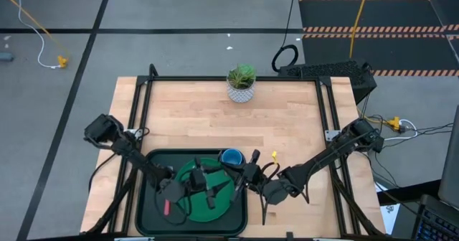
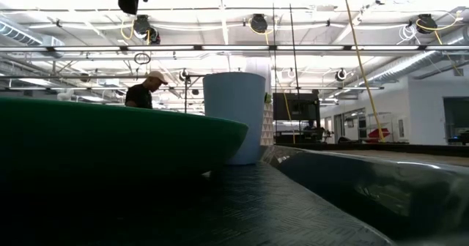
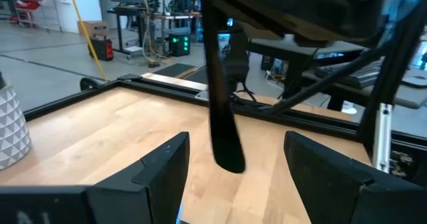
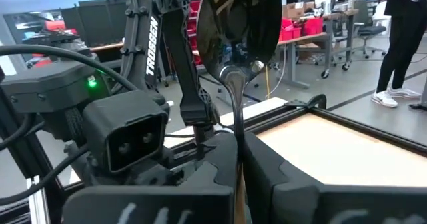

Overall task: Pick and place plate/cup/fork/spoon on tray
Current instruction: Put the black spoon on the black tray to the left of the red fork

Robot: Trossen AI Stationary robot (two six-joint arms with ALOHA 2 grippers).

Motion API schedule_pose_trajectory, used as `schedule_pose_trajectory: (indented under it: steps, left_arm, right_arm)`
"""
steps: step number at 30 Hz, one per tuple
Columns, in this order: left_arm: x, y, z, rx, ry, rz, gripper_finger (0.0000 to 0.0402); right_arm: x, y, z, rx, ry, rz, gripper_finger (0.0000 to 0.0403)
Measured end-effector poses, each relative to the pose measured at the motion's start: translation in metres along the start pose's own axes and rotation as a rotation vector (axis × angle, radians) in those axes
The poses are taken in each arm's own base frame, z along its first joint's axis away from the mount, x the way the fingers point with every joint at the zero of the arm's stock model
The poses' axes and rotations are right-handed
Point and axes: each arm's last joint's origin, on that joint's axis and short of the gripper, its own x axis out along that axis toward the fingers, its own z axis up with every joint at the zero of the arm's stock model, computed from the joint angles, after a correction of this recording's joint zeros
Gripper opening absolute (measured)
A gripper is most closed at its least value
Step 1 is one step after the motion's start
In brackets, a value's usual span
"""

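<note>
Spoon [image 4: 240, 34] upright in the right gripper [image 4: 238, 159], handle pinched tight between the closed fingers, bowl up — held that way, I'd judge, to be handed over to the left gripper. The right gripper hangs over the tray's right edge, just beside the cup [image 1: 231, 156] and the plate [image 1: 206, 191], both already on the tray. Facing it over the plate, the left gripper [image 1: 208, 187] has its fingers spread and holds nothing. Fork [image 1: 167, 206] — a red handle on the tray's left side, by the look of it. Room is tight: two arms crowd one tray, bare strip only beside the plate, while the tabletop [image 1: 287, 119] up to the plant pot [image 1: 242, 90] lies open.
</note>
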Motion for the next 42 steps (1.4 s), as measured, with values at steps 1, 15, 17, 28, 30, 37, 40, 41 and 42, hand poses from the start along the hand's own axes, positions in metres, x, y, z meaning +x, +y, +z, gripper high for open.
schedule_pose_trajectory:
  steps: [1, 15, 17, 28, 30, 37, 40, 41, 42]
  left_arm:
    - [0.001, 0.001, 0.000, 0.000, 0.000, 0.003, 0.0246]
    - [0.004, 0.003, 0.000, -0.081, -0.002, 0.015, 0.0074]
    - [0.004, 0.003, 0.001, -0.094, -0.002, 0.018, 0.0039]
    - [-0.001, 0.002, 0.005, -0.100, 0.009, -0.006, 0.0006]
    - [-0.004, 0.001, 0.007, -0.089, 0.019, -0.013, 0.0007]
    - [-0.016, -0.002, 0.020, -0.103, 0.036, -0.098, 0.0006]
    - [-0.021, -0.003, 0.025, -0.101, 0.047, -0.128, 0.0007]
    - [-0.022, -0.004, 0.025, -0.103, 0.052, -0.148, 0.0007]
    - [-0.023, -0.005, 0.025, -0.101, 0.057, -0.171, 0.0005]
  right_arm:
    - [0.001, 0.000, 0.000, 0.000, -0.001, -0.002, 0.0000]
    - [0.000, 0.000, 0.000, -0.021, -0.001, -0.002, 0.0000]
    - [0.000, 0.000, 0.000, -0.027, 0.000, -0.002, 0.0000]
    - [-0.007, 0.005, -0.001, -0.031, 0.003, 0.021, 0.0004]
    - [-0.009, 0.006, -0.001, -0.031, 0.005, 0.028, 0.0015]
    - [-0.023, 0.014, -0.004, -0.129, 0.018, 0.068, 0.0080]
    - [-0.026, 0.017, -0.006, -0.171, 0.044, 0.156, 0.0116]
    - [-0.027, 0.018, -0.007, -0.186, 0.057, 0.195, 0.0128]
    - [-0.028, 0.019, -0.008, -0.199, 0.070, 0.232, 0.0139]
